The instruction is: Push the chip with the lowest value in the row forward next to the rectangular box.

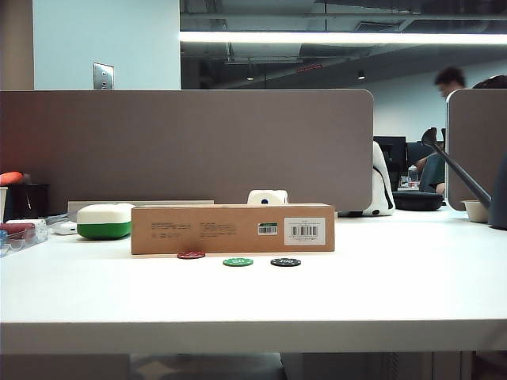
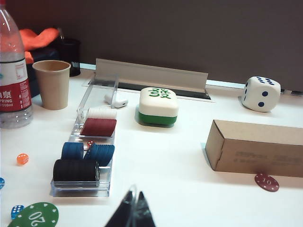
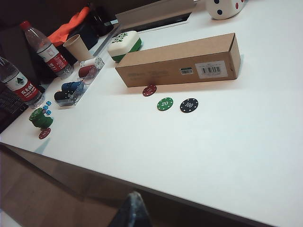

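The dark-red chip [image 1: 191, 255] marked 10 lies flat against the front side of the rectangular box [image 1: 232, 229], ahead of its row mates. The green 20 chip [image 1: 238, 262] and the black 100 chip [image 1: 285, 262] stay in line a little in front of the box. The right wrist view shows the red chip [image 3: 149, 90] by the box [image 3: 177, 64]. My left gripper [image 2: 134, 198] is shut and empty, over the table near the chip tray, far from the red chip [image 2: 266, 182]. My right gripper [image 3: 134, 196] is shut and hangs beyond the table's near edge. Neither gripper shows in the exterior view.
A white-and-green rounded case [image 2: 158, 105] and a large die [image 2: 261, 93] stand behind the box. A clear tray of stacked chips [image 2: 87, 151], a paper cup [image 2: 51, 84], a water bottle [image 2: 13, 80] and loose chips and small dice fill the left side.
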Robot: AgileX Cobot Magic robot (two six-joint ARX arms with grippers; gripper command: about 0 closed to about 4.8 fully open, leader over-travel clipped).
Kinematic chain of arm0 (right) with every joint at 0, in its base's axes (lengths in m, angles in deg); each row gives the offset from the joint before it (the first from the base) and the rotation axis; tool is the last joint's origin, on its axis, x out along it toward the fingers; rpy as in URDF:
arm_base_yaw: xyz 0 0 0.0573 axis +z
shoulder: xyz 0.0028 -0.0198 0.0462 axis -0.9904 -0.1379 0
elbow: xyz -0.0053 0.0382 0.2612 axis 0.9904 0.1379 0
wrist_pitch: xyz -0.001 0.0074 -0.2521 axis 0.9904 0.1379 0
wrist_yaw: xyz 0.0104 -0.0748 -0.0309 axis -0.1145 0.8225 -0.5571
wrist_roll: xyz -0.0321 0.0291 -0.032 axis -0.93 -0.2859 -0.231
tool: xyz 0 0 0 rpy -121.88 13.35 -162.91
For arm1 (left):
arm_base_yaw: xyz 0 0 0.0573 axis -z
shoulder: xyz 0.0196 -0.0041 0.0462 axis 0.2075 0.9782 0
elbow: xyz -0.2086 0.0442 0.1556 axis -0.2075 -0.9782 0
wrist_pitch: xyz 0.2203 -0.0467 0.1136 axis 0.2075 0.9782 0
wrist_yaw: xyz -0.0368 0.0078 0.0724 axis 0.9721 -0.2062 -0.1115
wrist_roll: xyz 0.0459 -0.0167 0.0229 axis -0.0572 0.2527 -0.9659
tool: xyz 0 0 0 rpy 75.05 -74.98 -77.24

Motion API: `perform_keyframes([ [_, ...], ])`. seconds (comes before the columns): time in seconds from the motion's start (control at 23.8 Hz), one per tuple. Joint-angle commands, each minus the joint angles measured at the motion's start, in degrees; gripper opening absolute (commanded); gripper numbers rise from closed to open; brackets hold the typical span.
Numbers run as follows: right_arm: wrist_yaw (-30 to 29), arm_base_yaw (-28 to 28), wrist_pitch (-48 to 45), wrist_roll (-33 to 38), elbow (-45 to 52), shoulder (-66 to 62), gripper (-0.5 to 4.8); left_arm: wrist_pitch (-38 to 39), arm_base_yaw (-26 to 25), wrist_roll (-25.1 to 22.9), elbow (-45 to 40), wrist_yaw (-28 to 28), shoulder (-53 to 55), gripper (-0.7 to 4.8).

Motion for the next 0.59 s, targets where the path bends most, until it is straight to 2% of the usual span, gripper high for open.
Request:
perform_keyframes([
  [0.04, 0.1, -0.1, -0.9, -0.1, -0.1, 0.0, -0.06, -1.2, 0.6, -0.6, -1.5, -0.1, 0.0, -0.05],
  [0.17, 0.1, -0.1, -0.9, -0.1, -0.1, 0.0, -0.06, -0.3, 0.8, -1.0, -1.9, -0.3, 0.0, -0.05],
  [0.34, 0.1, -0.1, -0.9, -0.1, -0.1, 0.0, -0.06, -0.9, 0.8, -4.7, -1.9, -0.2, 0.0, -0.05],
  [0.59, 0.1, -0.1, -0.9, -0.1, -0.1, 0.0, -0.06, -0.9, 0.8, -7.1, -1.9, -0.2, 0.0, -0.05],
])
